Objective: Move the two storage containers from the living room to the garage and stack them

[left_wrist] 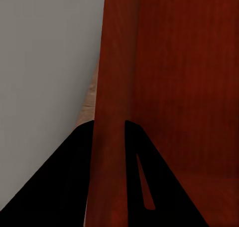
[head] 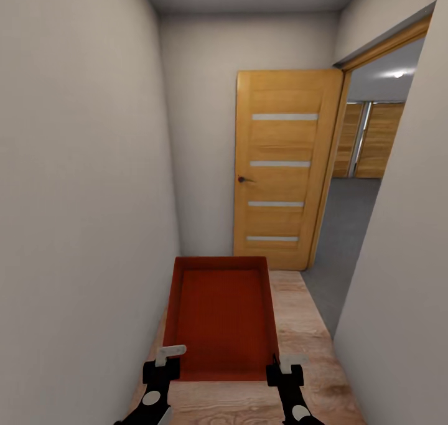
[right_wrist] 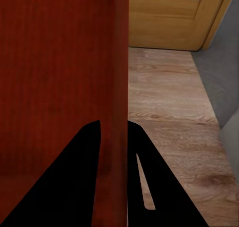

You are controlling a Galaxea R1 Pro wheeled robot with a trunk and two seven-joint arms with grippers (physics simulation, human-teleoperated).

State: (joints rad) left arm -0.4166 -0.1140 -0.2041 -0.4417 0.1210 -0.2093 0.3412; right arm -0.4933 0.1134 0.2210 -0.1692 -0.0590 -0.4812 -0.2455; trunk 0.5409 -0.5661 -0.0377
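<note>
The red-orange open-topped storage bin with thin plain walls [head: 221, 313] is held up in front of the robot, between its two hands, above the light wood plank floor [head: 298, 325]. The black left gripper [head: 163, 364] is clamped on the bin's left wall near the closest corner, with one dark finger [left_wrist: 69, 182] outside the wall and the other inside (the wall runs straight up between them). The black right gripper [head: 281, 370] is clamped the same way on the right wall, one finger [right_wrist: 149, 187] over the wood floor and one inside the bin. The bin is a long box shape, and what can be seen of its inside has nothing in it; its bottom looks flat and smooth. A plain pale wall [head: 81, 195] stands close on the left. Ahead is an open orange-brown wooden door with four pale stripes [head: 283, 170], and past its doorway lies a dark grey speckled floor [head: 348, 226].
</note>
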